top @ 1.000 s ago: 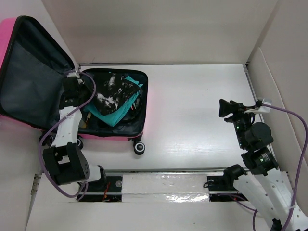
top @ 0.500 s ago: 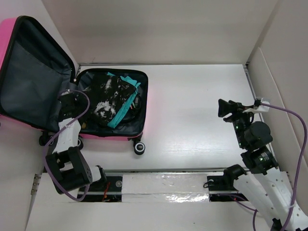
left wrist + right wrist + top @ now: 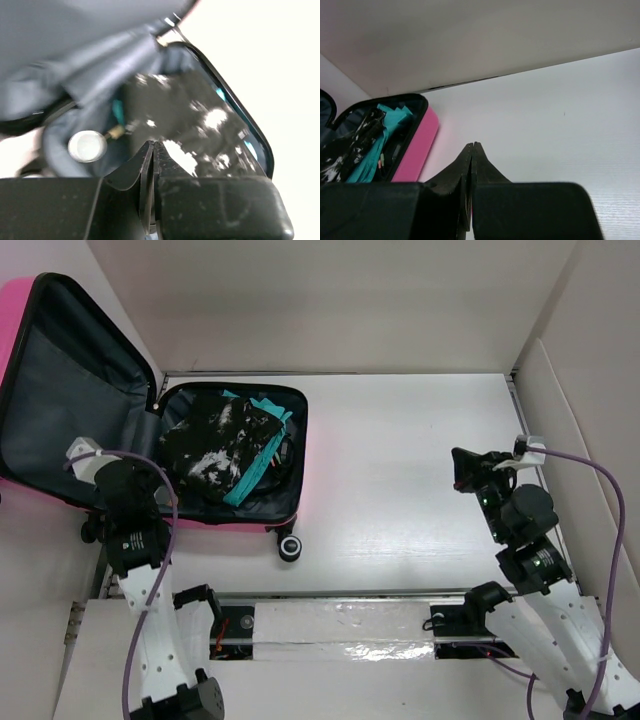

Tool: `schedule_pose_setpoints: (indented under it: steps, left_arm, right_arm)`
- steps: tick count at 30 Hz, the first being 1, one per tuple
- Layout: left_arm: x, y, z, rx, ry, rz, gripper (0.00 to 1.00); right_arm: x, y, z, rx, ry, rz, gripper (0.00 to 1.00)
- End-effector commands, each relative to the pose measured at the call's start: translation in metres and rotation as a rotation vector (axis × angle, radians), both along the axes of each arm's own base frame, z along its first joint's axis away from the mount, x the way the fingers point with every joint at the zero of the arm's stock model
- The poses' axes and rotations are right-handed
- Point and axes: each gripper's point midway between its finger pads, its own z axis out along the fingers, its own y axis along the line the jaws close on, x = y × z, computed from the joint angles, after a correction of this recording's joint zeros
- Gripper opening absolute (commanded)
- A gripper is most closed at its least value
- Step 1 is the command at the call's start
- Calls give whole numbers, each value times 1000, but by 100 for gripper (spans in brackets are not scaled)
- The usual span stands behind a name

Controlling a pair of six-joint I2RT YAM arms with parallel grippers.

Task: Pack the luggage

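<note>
Luggage (image 3: 60,410) open just ahead of left gripper (image 3: 152,150), well left of right gripper (image 3: 471,148), we see both clenched on nothing, clothes (image 3: 215,440) inside

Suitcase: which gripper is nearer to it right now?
Left. The left gripper, shut, is at the open suitcase's near edge, by the hinge. The right gripper, also shut, is well off to the suitcase's right, over the table.

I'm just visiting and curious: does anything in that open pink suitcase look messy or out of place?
Only slightly. In the bright-pink hard-shell suitcase, the black-and-white patterned garment and the teal cloth lie folded one on the other, a little askew. All of it lies inside the rim, and nothing looks damaged.
</note>
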Motion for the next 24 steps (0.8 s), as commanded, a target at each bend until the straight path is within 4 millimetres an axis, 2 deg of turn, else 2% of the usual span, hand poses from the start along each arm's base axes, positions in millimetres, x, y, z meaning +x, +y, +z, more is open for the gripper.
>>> schedule_pose_setpoints:
  steps: [1,2,4,5,8,11,12,13,14,16,17,18,22,24]
  left_arm:
    - [-40,32,10,9,12,259,0]
    - [-52,36,12,-22,45,327,0]
    - [-78,60,16,18,83,518,0]
    - [-105,79,22,54,114,700,0]
    - [-134,89,35,112,159,861,0]
    - [-140,89,43,94,144,890,2]
    - [-146,91,43,119,157,925,9]
    - [-149,93,43,134,167,951,18]
    - [-149,95,40,146,183,964,37]
    - [-146,97,43,156,179,982,57]
    - [-140,100,47,162,184,993,74]
    - [-143,102,51,180,195,1023,79]
    - [-141,110,64,217,219,1108,80]
    - [-135,115,63,247,245,1140,73]
  right_arm:
    - [-3,14,22,-11,-67,82,0]
    - [-3,16,22,-14,-68,91,0]
    - [-3,20,22,-26,-65,113,0]
    - [-3,21,21,-30,-64,118,0]
    - [-2,28,19,-39,-58,149,12]
    - [0,35,17,-55,-47,186,18]
    - [0,39,16,-61,-45,207,21]
    - [0,40,15,-65,-44,214,22]
    - [-1,42,16,-67,-46,225,23]
    - [-3,48,15,-75,-45,263,23]
    - [-2,49,15,-77,-44,267,23]
    - [-2,50,15,-79,-44,272,23]
    - [1,52,11,-88,-30,274,23]
    - [1,55,9,-91,-24,286,23]
